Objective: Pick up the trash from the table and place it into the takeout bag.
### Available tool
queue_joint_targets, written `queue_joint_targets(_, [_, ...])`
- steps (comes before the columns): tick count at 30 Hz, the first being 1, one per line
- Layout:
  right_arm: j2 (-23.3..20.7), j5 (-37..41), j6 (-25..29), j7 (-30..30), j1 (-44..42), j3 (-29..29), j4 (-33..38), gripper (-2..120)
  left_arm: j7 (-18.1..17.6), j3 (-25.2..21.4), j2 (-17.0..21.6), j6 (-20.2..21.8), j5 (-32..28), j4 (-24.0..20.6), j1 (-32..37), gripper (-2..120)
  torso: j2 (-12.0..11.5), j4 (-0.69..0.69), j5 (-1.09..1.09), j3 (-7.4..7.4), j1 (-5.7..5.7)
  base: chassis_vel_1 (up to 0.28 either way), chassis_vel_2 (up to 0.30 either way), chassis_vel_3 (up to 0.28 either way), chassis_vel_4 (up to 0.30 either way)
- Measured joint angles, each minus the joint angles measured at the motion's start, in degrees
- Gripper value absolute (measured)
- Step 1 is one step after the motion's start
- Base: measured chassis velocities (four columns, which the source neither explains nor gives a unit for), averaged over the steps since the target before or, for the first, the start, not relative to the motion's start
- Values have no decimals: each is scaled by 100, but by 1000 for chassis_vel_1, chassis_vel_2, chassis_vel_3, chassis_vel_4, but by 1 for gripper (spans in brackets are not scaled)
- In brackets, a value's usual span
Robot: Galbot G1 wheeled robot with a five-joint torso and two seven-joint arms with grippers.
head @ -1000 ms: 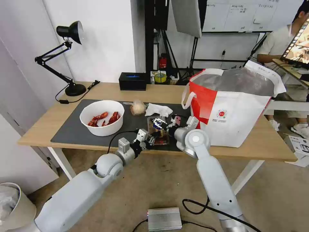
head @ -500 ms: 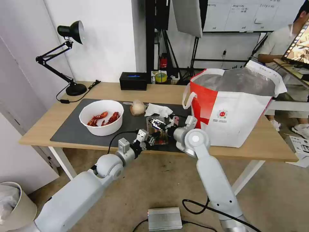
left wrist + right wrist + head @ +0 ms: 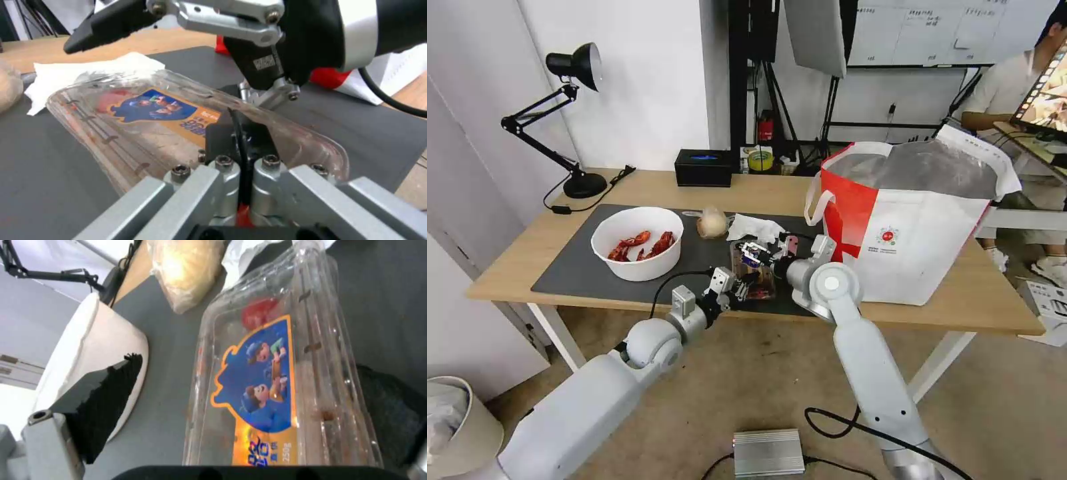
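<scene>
The two robot arms meet over the clear plastic tray (image 3: 754, 273) that lies on the dark mat (image 3: 574, 273), near the front edge of the desk (image 3: 527, 250). The left gripper (image 3: 739, 283) reaches in from the front edge, and its fingers are pinched tight on the near rim of the tray. The right gripper (image 3: 760, 255) hangs just above the tray with its fingers spread wide, one on each side of the lid. The lid has a blue and orange sticker, and a red tomato shows through the plastic. A crumpled white tissue (image 3: 754, 228) lies on the mat just behind the tray, and a small clear bag with a beige lump (image 3: 712, 223) sits beside it. The white bowl of red crayfish (image 3: 638, 243) stands on the mat toward the left end of the desk. The big red and white takeout bag (image 3: 907, 220) stands open at the right end, close to the tray.
</scene>
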Motion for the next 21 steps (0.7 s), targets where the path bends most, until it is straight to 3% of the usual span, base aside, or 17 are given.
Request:
queue_joint_targets(18, [53,5,4,6,-17,-37,-17,100,0,6,-31,-17,-1,-6,-13,0,0,0,0,-1,0,0,0,0,0])
queue_joint_targets(21, [48,1,5,5,-19,-42,-9,92,-1,6,-27,-77,-1,-6,1,0,0,0,0,-1,0,0,0,0,0])
